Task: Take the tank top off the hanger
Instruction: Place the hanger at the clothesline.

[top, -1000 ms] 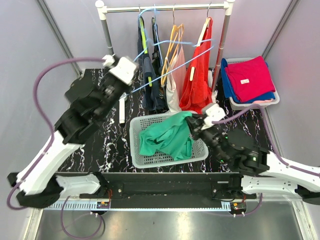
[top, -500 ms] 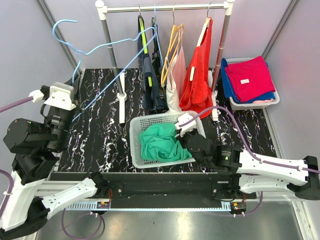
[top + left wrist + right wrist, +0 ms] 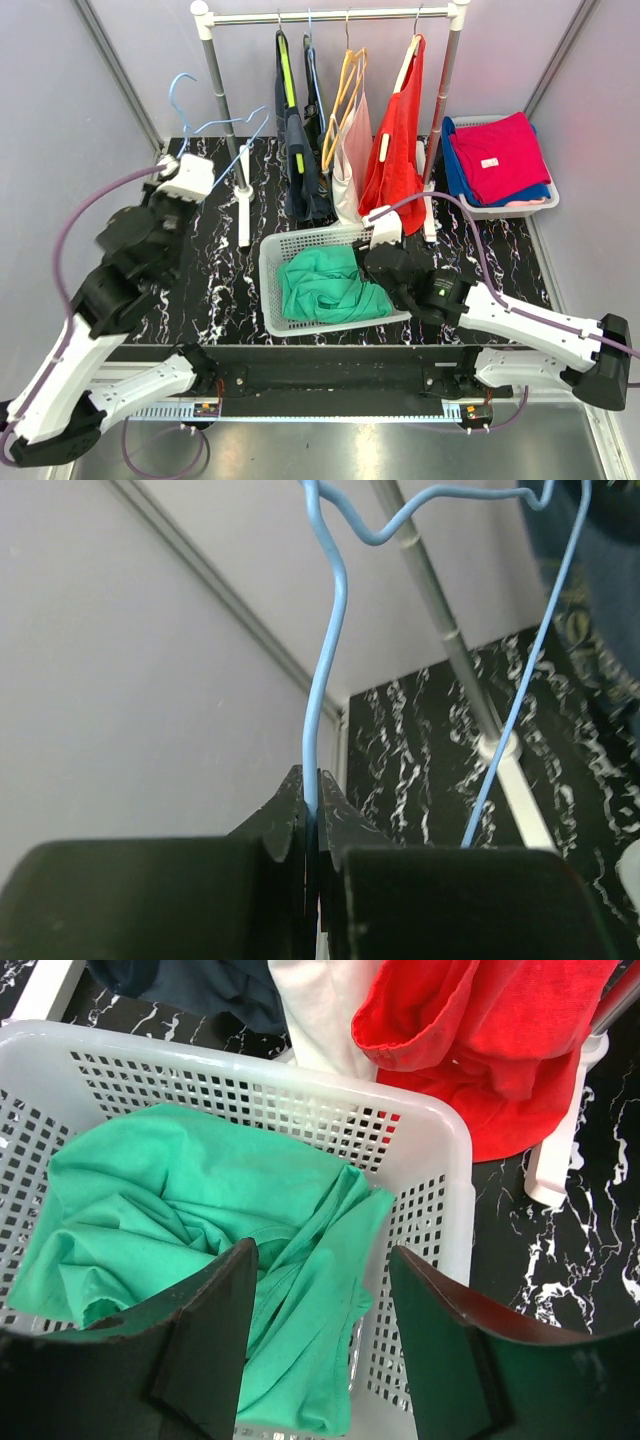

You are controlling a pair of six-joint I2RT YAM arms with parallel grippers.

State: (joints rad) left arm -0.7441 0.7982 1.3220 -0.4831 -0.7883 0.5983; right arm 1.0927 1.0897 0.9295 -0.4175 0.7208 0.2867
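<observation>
green tank top (image 3: 180, 1220) in white basket (image 3: 250, 1068) below released right tool (image 3: 320, 1252); left tool (image 3: 312, 780) grasping blue hanger (image 3: 335, 630).

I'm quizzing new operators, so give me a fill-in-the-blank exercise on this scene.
The green tank top lies in the white ____.
The left gripper is shut on the ____ hanger.
The right gripper hangs ____ above the tank top.
Missing: basket; blue; open.
</observation>
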